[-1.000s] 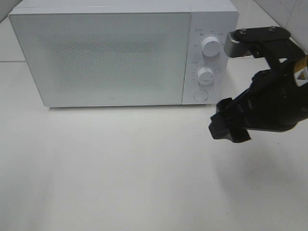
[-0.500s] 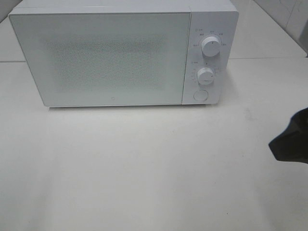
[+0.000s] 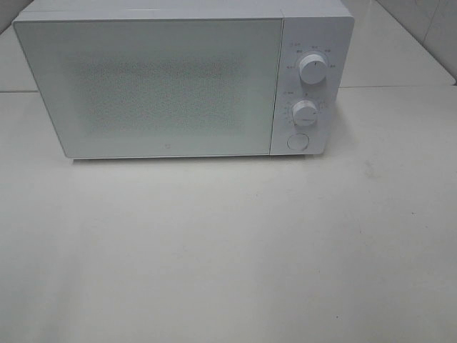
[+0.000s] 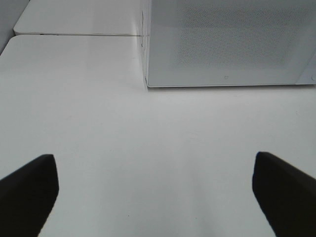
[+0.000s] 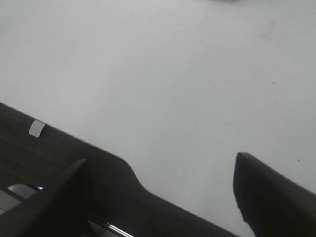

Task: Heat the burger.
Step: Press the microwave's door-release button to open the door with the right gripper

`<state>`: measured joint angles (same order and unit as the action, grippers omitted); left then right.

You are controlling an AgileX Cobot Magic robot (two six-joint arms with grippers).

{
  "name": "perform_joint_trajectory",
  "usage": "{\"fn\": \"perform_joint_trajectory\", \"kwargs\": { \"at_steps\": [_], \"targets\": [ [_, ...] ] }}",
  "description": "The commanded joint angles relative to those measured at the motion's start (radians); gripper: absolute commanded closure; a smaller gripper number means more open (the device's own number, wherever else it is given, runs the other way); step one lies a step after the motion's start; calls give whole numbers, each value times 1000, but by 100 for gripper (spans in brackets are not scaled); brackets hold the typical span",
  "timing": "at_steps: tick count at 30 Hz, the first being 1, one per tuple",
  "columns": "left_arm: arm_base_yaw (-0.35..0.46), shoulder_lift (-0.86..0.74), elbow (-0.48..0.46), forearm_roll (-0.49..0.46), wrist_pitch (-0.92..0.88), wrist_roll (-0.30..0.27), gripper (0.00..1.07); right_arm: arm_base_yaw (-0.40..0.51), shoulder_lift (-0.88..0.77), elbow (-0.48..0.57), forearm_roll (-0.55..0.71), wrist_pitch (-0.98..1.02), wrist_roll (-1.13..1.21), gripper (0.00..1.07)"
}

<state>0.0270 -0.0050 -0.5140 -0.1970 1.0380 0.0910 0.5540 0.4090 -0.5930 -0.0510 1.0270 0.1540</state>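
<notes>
The burger is hidden from every view. The white microwave (image 3: 157,86) stands at the back of the table with its door shut; its front corner also shows in the left wrist view (image 4: 227,44). Two dials (image 3: 313,68) (image 3: 305,112) and a round button (image 3: 296,141) sit on its right panel. Neither arm appears in the exterior high view. My left gripper (image 4: 158,197) is open over bare table in front of the microwave's left end. My right gripper (image 5: 163,197) is open above the table, with nothing between its fingers.
The white table (image 3: 228,250) stretches in front of the microwave. A dark surface (image 5: 59,148) borders the table in the right wrist view. A tiled wall (image 3: 428,21) rises at the back right.
The right arm, which was beside the microwave's dials, has pulled away to the right and left the exterior high view. The microwave has not moved.
</notes>
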Motion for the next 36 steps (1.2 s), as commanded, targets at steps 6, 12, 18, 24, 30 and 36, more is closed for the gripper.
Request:
{"fn": "perform_joint_trajectory", "kwargs": {
  "at_steps": [6, 12, 18, 24, 30, 36],
  "targets": [
    [5, -22, -1, 1, -10, -3, 6, -168, -211, 79, -8, 4, -26, 31],
    [5, -22, -1, 1, -10, -3, 6, -310, -357, 84, 0, 10, -33, 31],
    [5, -22, -1, -3, -10, -3, 6, -424, -440, 87, 1, 11, -46, 31],
    [5, -9, -1, 2, -10, -3, 6, -424, -440, 87, 1, 11, -46, 31],
    [5, -8, -1, 4, -10, -3, 6, -424, -440, 87, -1, 11, -46, 31],
    [5, -8, -1, 4, -10, -3, 6, -424, -440, 87, -1, 11, -46, 31]
  ]
}}
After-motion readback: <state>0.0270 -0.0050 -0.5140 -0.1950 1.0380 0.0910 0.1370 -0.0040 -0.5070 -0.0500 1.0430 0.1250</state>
